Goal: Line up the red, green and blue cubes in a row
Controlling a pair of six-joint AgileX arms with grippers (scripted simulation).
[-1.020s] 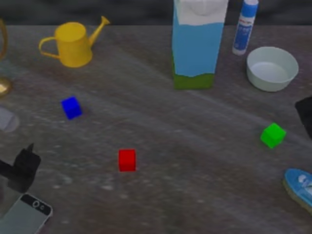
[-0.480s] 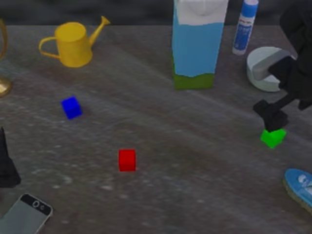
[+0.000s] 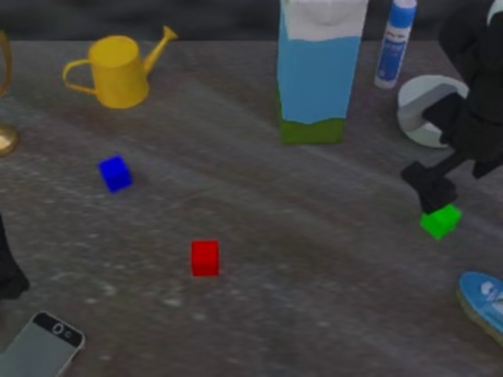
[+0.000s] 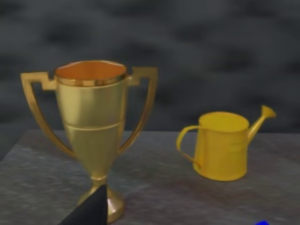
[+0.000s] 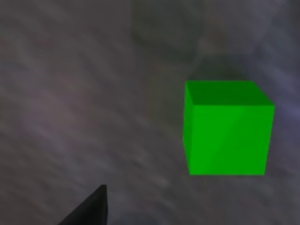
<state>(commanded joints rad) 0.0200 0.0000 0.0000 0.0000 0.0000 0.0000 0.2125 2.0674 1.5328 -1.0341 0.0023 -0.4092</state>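
Right tool [image 3: 434,194] just above green cube [image 3: 440,221]; opening indiscernible, grasp unconfirmed.

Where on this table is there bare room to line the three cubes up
The widest bare stretch runs from the red cube to the green cube, below the carton. Another lies between the blue cube and the carton. The right edge is crowded: bowl, right gripper, brush.

Mottled grey table [image 3: 259,314], dark backdrop
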